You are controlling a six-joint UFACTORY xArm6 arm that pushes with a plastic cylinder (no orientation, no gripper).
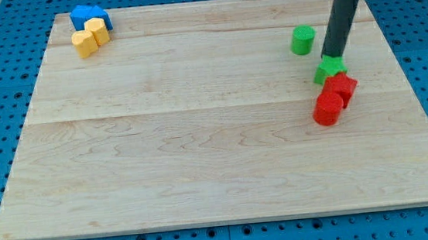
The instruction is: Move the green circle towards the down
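— Where is the green circle (302, 40) sitting?
— Upper right of the table (200, 137), standing alone, just left of my rod.
— And your tip (333, 55)?
— Resting at the top edge of a green block (330, 69), which is touching two red blocks (335, 98) below it. It's a bare rod, nothing clamping.
— Elsewhere?
— Blue block (87, 15) and yellow blocks (90, 36) are huddling top left.

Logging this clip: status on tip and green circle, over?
My tip behind the green block, right of green circle, not touching it. Nothing below the circle. Red blocks off right.
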